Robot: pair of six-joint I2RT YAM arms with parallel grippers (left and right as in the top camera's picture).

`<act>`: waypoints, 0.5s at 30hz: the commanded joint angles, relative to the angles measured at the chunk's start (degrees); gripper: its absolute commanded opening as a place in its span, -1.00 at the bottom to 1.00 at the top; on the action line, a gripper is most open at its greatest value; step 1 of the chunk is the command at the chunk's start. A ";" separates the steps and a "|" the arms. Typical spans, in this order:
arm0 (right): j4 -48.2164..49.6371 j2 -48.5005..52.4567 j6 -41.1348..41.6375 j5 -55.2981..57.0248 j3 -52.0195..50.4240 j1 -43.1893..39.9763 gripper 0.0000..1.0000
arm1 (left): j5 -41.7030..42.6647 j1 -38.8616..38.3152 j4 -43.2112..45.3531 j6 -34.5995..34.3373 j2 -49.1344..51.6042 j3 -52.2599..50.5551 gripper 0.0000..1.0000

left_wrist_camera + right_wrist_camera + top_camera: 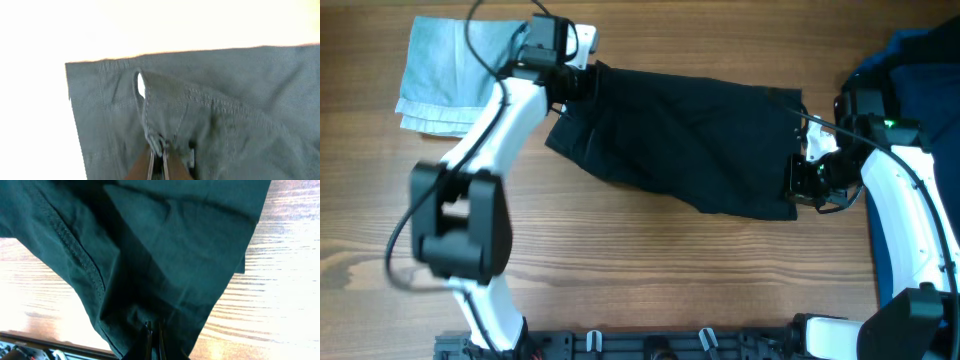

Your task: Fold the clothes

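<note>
The black shorts-like garment point(690, 135) lies stretched across the middle of the wooden table, between my two grippers. My left gripper point(576, 84) is shut on its upper left edge; in the left wrist view the fingers point(158, 152) pinch a bunched fold of the stitched cloth point(225, 115). My right gripper point(807, 172) is shut on the garment's right end; in the right wrist view the fingers point(154, 332) pinch the dark cloth point(165, 245), which hangs over the table. The white inner strip is hidden.
A folded pale blue garment point(445, 75) lies at the back left. A navy and blue pile of clothes point(910, 70) sits at the back right corner. A dark rail point(650, 345) runs along the table's front edge.
</note>
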 commanded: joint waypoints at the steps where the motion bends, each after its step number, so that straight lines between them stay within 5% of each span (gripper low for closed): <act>1: -1.27 -0.59 0.02 -0.94 -0.11 0.26 -0.91 | 0.87 1.20 -8.96 0.28 -8.76 0.72 -0.92; 6: -4.15 -0.59 0.17 -0.92 -0.11 0.26 -0.91 | 0.85 1.22 -30.77 -0.50 -12.33 0.50 -0.92; 9: -7.28 -0.59 0.90 -0.17 -0.11 0.26 -0.91 | -3.91 1.22 -41.53 -8.50 -11.96 0.48 -0.92; 15: -6.40 -0.59 5.79 4.07 -3.17 0.26 -0.92 | -5.81 1.22 -45.75 -17.09 -11.96 -6.03 -0.90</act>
